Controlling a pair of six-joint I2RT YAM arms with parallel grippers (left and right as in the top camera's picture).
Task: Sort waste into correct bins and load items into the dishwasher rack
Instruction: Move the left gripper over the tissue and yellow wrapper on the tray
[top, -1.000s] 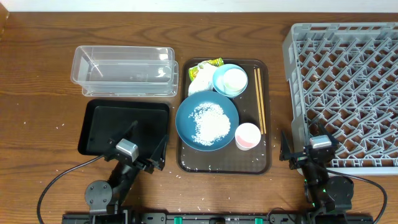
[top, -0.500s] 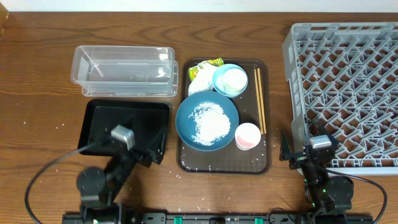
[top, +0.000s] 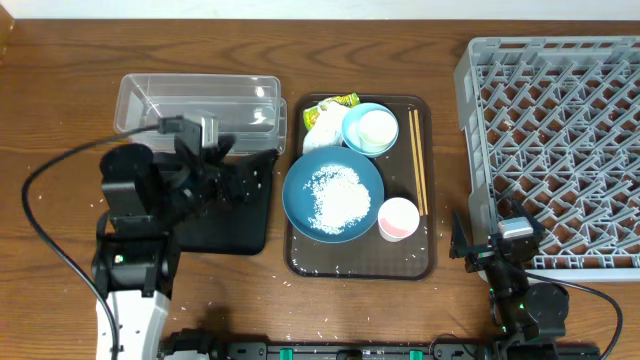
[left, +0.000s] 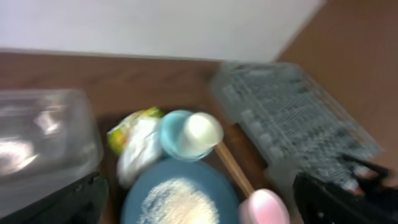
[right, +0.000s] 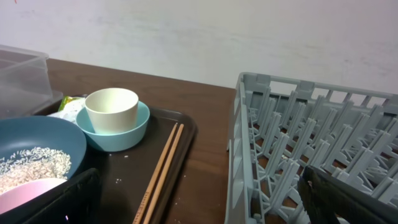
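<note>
Above the black tray (top: 230, 230), my left tool (top: 243, 175) stood wide open, empty (right tool (top: 468, 248) likewise); the snack wrapper (top: 338, 102), at the far corner of the brown tray (top: 350, 268), looked light, crinkly: pinch a raised fold.

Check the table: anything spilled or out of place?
Yes. Stray rice grains lie scattered outside the blue dish, on the floor of the brown tray and on the wooden table. Nothing looks tipped or broken.

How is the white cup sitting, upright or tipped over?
Upright. The white cup stands mouth-up inside the light-blue bowl; the right wrist view shows its rim level and open on top.
</note>
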